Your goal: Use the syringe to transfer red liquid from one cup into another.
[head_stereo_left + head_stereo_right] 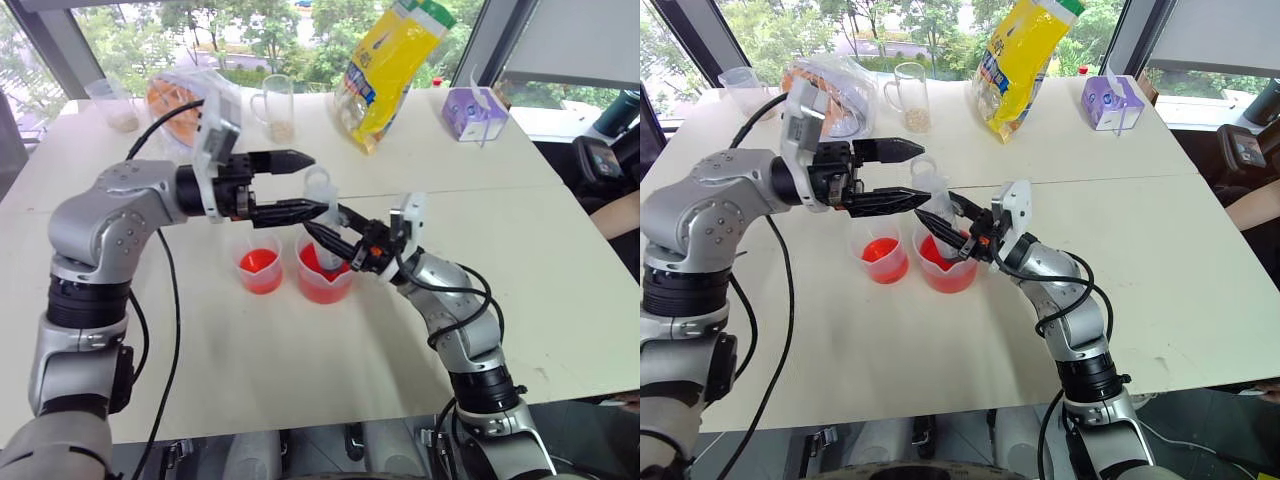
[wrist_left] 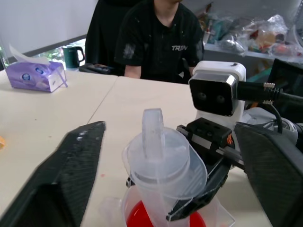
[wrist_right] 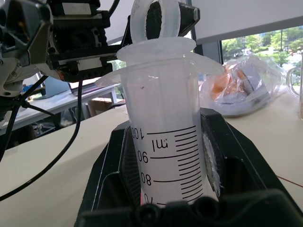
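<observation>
While our right gripper (image 1: 940, 232) clamps the syringe (image 1: 933, 205) upright over the larger beaker (image 1: 949, 272), our left gripper (image 1: 902, 175) straddles its plunger (image 2: 153, 132), jaws apart; we should pinch squarely, pull straight.

syringe (image 3: 163, 156) barrel: I read "ml" beside the graduation lines, with "100", "90" and "80" stepping down the scale.
person's black shirt (image 2: 161, 33), behind the syringe: chest print looks like "TREN", though I can't be sure.
yellow bag (image 1: 392, 68), far beyond the syringe: printing too small for me to read.
</observation>
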Available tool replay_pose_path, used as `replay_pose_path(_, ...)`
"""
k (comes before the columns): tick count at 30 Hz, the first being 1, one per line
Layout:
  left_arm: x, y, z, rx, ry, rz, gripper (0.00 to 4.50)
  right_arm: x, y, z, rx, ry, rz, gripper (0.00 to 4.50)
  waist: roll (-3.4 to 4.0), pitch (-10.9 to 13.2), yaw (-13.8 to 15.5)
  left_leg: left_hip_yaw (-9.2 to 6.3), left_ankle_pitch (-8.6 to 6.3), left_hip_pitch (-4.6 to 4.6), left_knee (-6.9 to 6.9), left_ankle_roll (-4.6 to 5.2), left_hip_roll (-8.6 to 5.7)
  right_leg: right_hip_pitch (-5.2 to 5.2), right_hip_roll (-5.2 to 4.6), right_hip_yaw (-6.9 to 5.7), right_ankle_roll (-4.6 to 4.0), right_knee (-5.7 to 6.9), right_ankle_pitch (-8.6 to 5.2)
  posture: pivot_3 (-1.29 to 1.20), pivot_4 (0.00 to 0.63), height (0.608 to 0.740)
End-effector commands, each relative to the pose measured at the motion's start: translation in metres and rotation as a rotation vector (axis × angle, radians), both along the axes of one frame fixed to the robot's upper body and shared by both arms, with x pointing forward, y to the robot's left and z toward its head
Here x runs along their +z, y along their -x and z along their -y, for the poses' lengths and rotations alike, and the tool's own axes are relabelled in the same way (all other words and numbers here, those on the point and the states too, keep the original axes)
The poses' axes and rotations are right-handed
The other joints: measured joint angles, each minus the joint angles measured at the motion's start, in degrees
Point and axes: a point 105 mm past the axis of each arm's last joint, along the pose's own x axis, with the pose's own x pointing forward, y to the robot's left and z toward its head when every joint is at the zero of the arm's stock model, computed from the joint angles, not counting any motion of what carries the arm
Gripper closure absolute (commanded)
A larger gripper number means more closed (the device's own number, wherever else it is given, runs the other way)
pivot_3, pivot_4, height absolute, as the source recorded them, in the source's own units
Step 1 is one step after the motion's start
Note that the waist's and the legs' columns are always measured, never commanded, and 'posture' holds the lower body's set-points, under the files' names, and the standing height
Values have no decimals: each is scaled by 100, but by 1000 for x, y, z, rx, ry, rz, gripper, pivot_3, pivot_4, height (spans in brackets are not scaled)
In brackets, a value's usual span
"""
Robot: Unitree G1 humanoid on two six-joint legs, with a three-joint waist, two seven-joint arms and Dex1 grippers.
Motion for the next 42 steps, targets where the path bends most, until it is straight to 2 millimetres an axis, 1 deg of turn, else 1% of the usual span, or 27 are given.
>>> replay_pose_path(1,11,2,3,-6,11,51,1861,9,4,-1,11,-7,50,3117,0,0,0,0,0,0,0,0,0,0,0,0,0,0,0,0,150,740)
replay_pose_path(6,10,2,4,-11,12,46,4428,10,4,-1,13,-2,55,3117,0,0,0,0,0,1,0,0,0,0,0,0,0,0,0,0,150,740)
replay_pose_path(12,14,1,3,-10,9,73,4474,10,3,-1,15,1,53,3117,0,0,0,0,0,1,0,0,0,1,0,0,0,1,0,0,150,740)
replay_pose_path(17,36,-5,-4,19,30,143,4474,4,3,-2,29,13,20,3117,0,0,6,0,1,1,1,-1,-1,1,1,0,0,0,0,0,150,740)
replay_pose_path(26,56,-12,-7,42,46,209,4474,-11,4,-2,47,38,-37,3117,0,0,3,0,1,1,1,-1,-1,2,1,0,0,1,0,0,150,740)
replay_pose_path(33,63,-14,-9,54,48,235,4474,-15,5,-2,52,44,-54,3117,0,0,2,-1,1,1,1,-1,-1,2,2,0,0,1,0,0,150,740)
replay_pose_path(42,61,-15,-8,55,49,232,4474,-14,5,-2,47,40,-59,3117,0,0,2,-1,1,1,1,-1,0,2,2,0,0,1,0,0,150,740)
